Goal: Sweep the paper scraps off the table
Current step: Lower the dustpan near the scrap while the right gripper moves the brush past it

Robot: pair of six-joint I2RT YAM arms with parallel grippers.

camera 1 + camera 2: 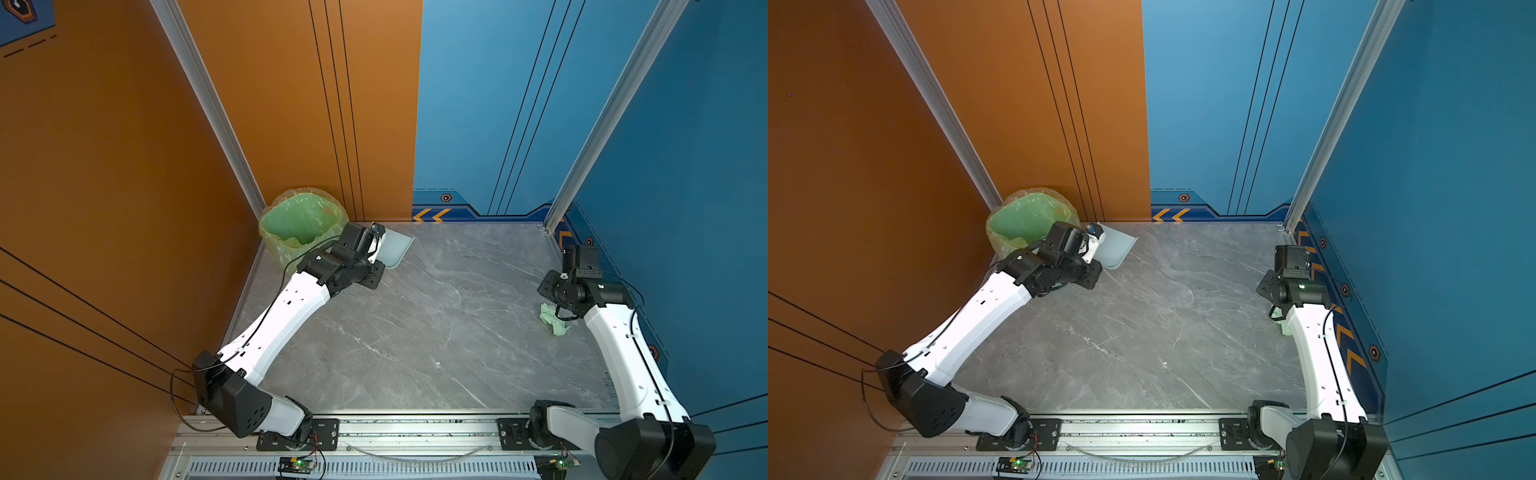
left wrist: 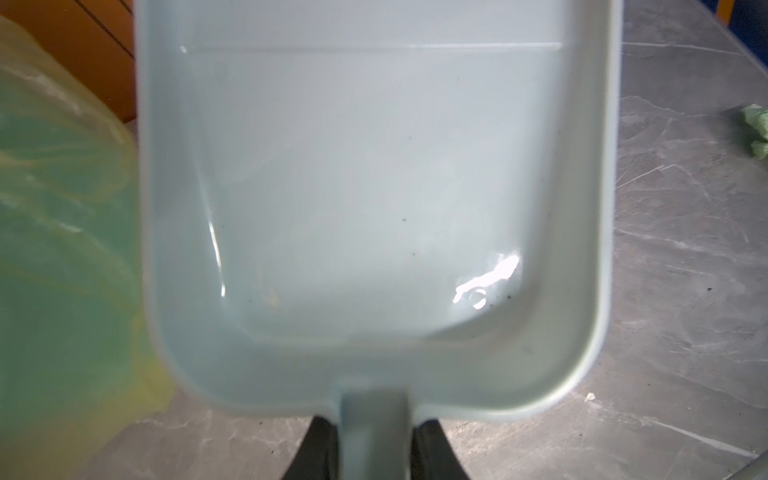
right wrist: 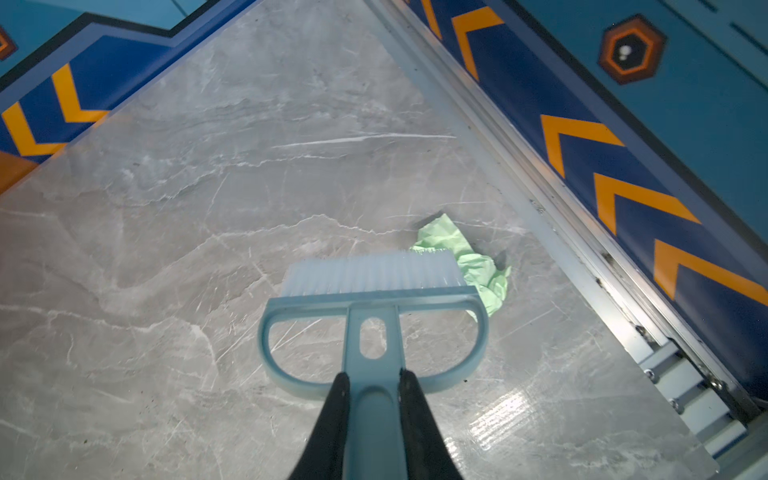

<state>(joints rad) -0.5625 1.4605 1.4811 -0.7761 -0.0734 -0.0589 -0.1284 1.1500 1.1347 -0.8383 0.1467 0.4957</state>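
My right gripper [image 3: 374, 376] is clamped tight on the handle of the blue brush [image 3: 374, 297], jaws pressed onto both sides of it, bristles aimed down at the table [image 3: 187, 208]. One pale green paper scrap [image 3: 478, 266] lies on the marble just past the brush's outer bristle corner, between brush and side rail [image 3: 540, 203]; whether the bristles touch it, I cannot tell. On my other side, my left gripper [image 2: 374, 428] pinches the stem of the pale dustpan [image 2: 374, 187], the pan stretching straight ahead of the jaws, with the yellow-green bin bag [image 2: 62, 208] just beside it. In a top view the scrap [image 1: 552, 320] sits right by my right wrist.
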